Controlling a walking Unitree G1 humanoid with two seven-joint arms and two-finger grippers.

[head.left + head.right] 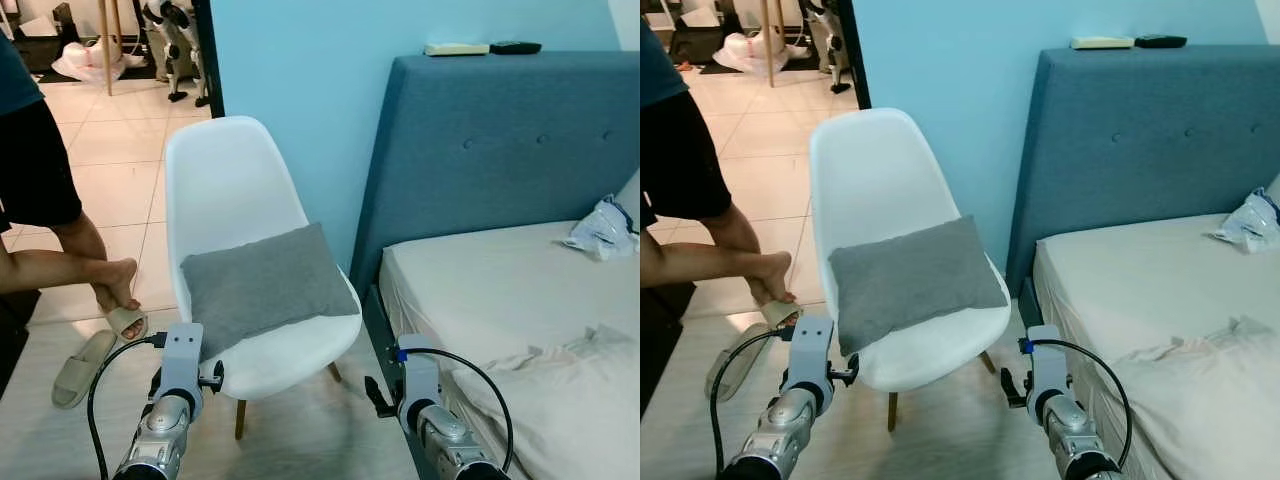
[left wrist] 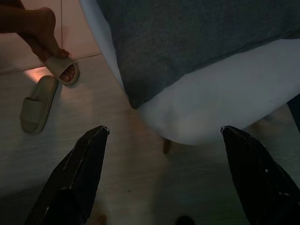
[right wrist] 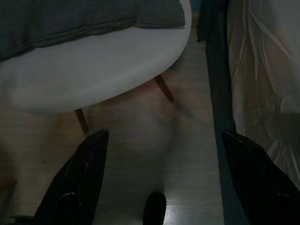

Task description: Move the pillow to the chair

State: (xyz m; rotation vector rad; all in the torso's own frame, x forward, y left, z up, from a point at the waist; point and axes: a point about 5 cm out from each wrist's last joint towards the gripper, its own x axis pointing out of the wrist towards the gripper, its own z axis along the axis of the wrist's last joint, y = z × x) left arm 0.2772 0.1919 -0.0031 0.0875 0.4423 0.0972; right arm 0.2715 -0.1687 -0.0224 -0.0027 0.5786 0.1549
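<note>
Grey pillow (image 1: 265, 285) lies tilted on seat of white shell chair (image 1: 225, 180), w/ blue headboard (image 1: 500, 150) and bed (image 1: 500, 300) at robot's right. Person's bare foot (image 1: 118, 285) over beige slippers (image 1: 85, 365) at left. Both arms low in front.

Two silver arms are seen, each looped by a black cable, with long black fingers (image 2: 77, 173) on the left hand (image 2: 164, 133) and the right hand (image 3: 164, 133).

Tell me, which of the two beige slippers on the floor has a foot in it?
The slipper nearer the chair: slipper with the foot has a person's toes resting in it. The empty slipper lies beside it, farther from the chair.
</note>
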